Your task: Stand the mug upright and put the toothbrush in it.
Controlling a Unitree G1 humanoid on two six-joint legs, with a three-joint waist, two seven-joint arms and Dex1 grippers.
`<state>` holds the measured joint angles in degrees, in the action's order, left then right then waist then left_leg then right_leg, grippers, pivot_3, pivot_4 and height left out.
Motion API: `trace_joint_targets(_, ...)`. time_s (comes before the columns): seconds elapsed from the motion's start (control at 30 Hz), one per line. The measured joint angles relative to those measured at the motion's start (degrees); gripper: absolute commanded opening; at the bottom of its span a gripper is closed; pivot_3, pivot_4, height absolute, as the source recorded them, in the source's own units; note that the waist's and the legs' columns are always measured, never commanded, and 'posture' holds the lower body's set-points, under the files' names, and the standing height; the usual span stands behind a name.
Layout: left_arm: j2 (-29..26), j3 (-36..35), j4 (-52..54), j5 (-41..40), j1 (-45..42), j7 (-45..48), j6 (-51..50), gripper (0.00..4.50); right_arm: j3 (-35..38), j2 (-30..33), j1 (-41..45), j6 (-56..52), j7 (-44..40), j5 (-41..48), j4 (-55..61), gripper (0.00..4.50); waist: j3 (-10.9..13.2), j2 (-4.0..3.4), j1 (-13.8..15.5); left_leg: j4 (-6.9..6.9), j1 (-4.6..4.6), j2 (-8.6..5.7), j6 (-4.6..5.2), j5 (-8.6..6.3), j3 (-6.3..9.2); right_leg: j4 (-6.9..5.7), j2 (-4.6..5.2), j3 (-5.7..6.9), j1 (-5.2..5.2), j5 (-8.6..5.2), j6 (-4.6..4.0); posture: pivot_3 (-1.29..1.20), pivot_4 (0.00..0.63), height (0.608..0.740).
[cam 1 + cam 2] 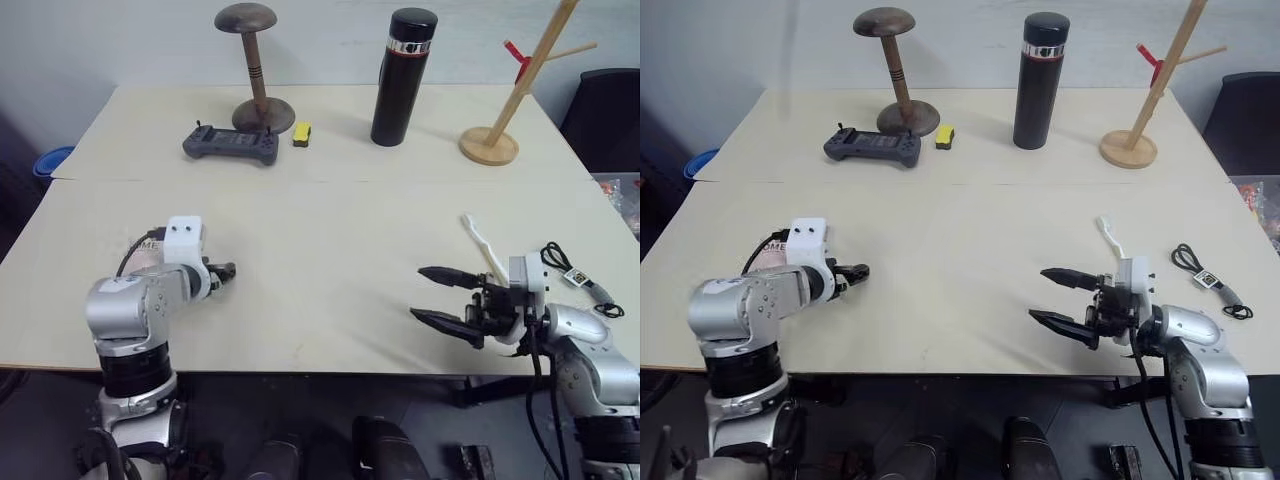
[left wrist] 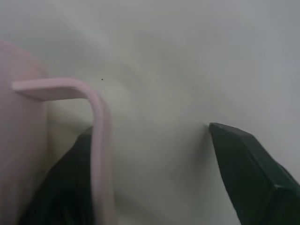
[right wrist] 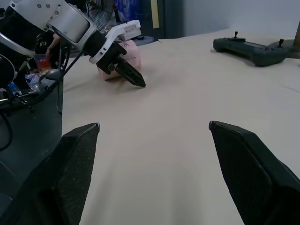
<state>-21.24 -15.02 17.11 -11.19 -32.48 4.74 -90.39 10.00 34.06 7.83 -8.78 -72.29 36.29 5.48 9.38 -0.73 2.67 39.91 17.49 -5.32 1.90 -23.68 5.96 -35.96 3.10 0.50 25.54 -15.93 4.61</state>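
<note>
The pale pink mug (image 1: 768, 252) sits near the table's front left, mostly hidden behind my left wrist, with part of its dark lettering showing. My left gripper (image 1: 227, 275) is just to its right, pointing down at the table. In the left wrist view the mug wall (image 2: 18, 140) and its loop handle (image 2: 97, 122) lie against one finger, and the jaws stand open around bare table. The white toothbrush (image 1: 481, 244) lies flat at the front right. My right gripper (image 1: 417, 292) hovers open just in front of it, pointing left.
Along the far edge stand a wooden hat stand (image 1: 258, 65), a dark game controller (image 1: 231, 145), a small yellow block (image 1: 301, 134), a tall black flask (image 1: 403, 78) and a wooden peg rack (image 1: 510, 100). A black cable (image 1: 1206, 278) lies at the right edge.
</note>
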Motion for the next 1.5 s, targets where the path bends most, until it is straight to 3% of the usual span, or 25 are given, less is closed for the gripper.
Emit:
trace_joint_targets(0.2,-3.5,1.4,-2.1,-2.1,0.1,6.0,8.3,0.86,0.3,-0.6,-1.8,3.4,0.1,-0.2,1.1,3.91,0.0,0.02,0.5,0.05,0.09,-0.02,0.0,0.0,0.07,0.05,0.03,0.07,0.0,0.0,0.0,0.0,0.15,0.74)
trace_joint_targets(0.3,-0.5,1.3,-1.8,-8.3,0.1,15.1,17.1,0.04,1.8,-0.5,-3.7,4.3,0.7,-0.3,1.2,3.91,0.0,0.02,0.7,0.11,0.23,-0.07,0.01,0.0,0.18,0.12,0.13,0.21,0.0,0.0,0.0,0.0,0.15,0.74)
trace_joint_targets(0.47,6.4,3.3,1.0,-20.1,1.4,32.4,35.3,0.01,5.7,1.1,-6.6,5.1,2.5,-0.5,1.2,3.91,0.0,0.01,0.0,0.14,0.39,-0.05,0.01,0.0,0.24,0.23,0.14,0.34,0.09,0.0,0.0,0.0,0.15,0.74)
trace_joint_targets(0.57,9.3,5.2,-3.1,-23.2,3.1,38.6,40.3,0.01,8.3,1.4,-6.8,6.6,3.9,-1.2,1.1,3.91,0.0,0.01,-0.5,0.16,0.33,-0.01,0.01,0.0,0.23,0.14,0.1,0.33,0.06,0.0,0.0,0.0,0.15,0.74)
trace_joint_targets(0.63,9.8,10.1,-11.9,-21.7,5.9,48.4,51.4,0.01,9.5,1.4,-7.4,7.8,5.1,-2.0,1.0,3.91,0.0,-0.01,-0.9,0.12,0.25,0.02,-0.03,0.02,0.22,0.09,0.07,0.32,0.02,0.0,-0.01,0.0,0.15,0.74)
trace_joint_targets(0.8,12.6,20.2,-27.8,-13.1,6.2,60.8,74.8,0.01,10.6,1.5,-9.9,8.3,6.2,-2.4,1.2,3.91,0.0,0.0,-0.8,0.14,0.31,-0.03,-0.01,0.02,0.22,0.16,0.11,0.3,0.03,0.0,-0.01,0.0,0.15,0.74)
trace_joint_targets(0.9,14.5,20.7,-33.3,-12.3,5.9,63.4,83.2,0.01,10.8,1.5,-11.8,8.3,7.3,-2.3,2.6,3.91,0.0,0.0,-0.6,0.13,0.31,-0.01,0.0,0.02,0.23,0.16,0.11,0.31,0.04,0.0,-0.01,0.0,0.15,0.74)
trace_joint_targets(1.03,13.8,20.8,-36.0,-11.3,6.8,64.7,87.7,1.02,10.9,1.5,-13.4,8.3,8.7,-2.3,5.2,3.91,0.0,-0.01,-0.6,0.13,0.28,-0.01,0.01,0.02,0.21,0.12,0.1,0.25,0.02,0.0,0.0,0.0,0.15,0.74)
trace_joint_targets(1.4,6.6,21.3,-31.9,-10.9,10.6,63.0,82.7,4.29,11.1,1.3,-12.4,8.6,12.6,-2.5,4.3,3.91,0.0,-0.08,-1.1,0.04,0.24,0.02,0.03,0.02,0.21,0.11,0.06,0.21,0.04,0.0,-0.01,0.0,0.15,0.74)
trace_joint_targets(1.5,2.8,19.5,-29.2,-11.0,11.9,62.0,81.5,4.5,14.2,1.4,-13.7,9.6,14.0,-3.2,1.6,4.26,0.0,-0.08,-1.1,0.02,0.25,0.01,0.03,0.01,0.22,0.13,0.06,0.21,0.04,-0.01,-0.02,0.0,0.15,0.74)
